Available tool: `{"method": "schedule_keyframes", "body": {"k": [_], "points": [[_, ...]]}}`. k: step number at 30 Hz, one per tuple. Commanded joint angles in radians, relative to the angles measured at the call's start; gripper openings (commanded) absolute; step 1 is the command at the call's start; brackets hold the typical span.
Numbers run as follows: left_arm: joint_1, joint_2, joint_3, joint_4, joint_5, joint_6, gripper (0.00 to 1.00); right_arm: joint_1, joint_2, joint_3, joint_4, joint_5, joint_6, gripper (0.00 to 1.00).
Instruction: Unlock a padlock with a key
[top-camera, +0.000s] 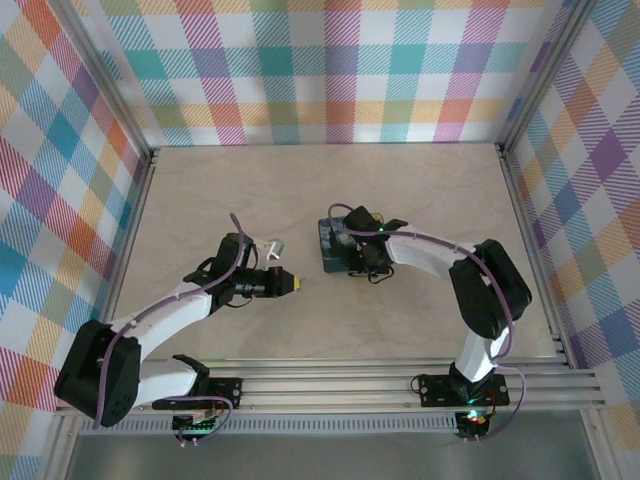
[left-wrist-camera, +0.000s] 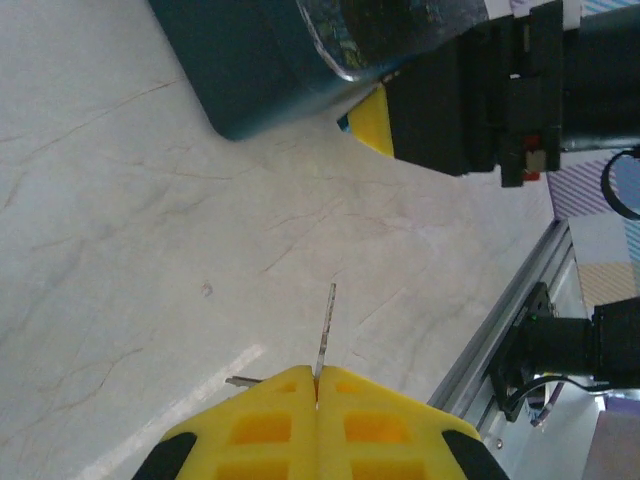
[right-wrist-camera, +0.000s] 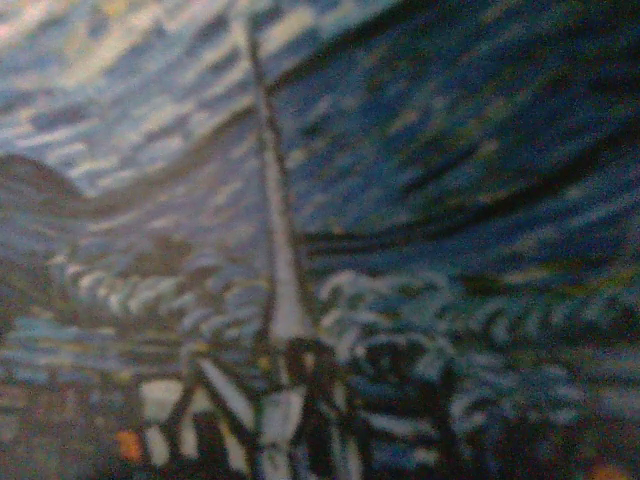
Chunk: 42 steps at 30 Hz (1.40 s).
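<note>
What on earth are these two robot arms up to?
The left gripper is shut on a thin metal key, whose blade pokes out freely above the table, not in any lock yet. The right gripper is down at a dark-blue painted tin; whether it grips the tin is unclear.

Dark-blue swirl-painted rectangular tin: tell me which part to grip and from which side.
Grip the dark-blue swirl-painted rectangular tin by the small, narrow part at its front side, coming straight down from above. It lies flat on the beige table with the painted lid up, and the upright walls are too far apart to clamp.
</note>
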Motion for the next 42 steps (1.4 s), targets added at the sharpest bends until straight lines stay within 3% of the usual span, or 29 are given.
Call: {"method": "schedule_keyframes", "body": {"k": [1, 10, 22, 42], "points": [[-0.016, 0.006, 0.005, 0.139, 0.056, 0.058, 0.0, 0.005, -0.096, -0.009, -0.065, -0.081, 0.145, 0.0], [-0.114, 0.035, -0.018, 0.311, 0.02, -0.022, 0.0, -0.009, -0.108, 0.126, -0.217, -0.183, 0.277, 0.0], [-0.182, -0.034, -0.085, 0.406, -0.063, -0.05, 0.0, -0.055, -0.145, 0.056, -0.088, -0.333, 0.412, 0.0], [-0.226, 0.131, -0.102, 0.692, -0.051, -0.133, 0.0, -0.142, -0.153, 0.093, -0.114, -0.556, 0.264, 0.0]]}}
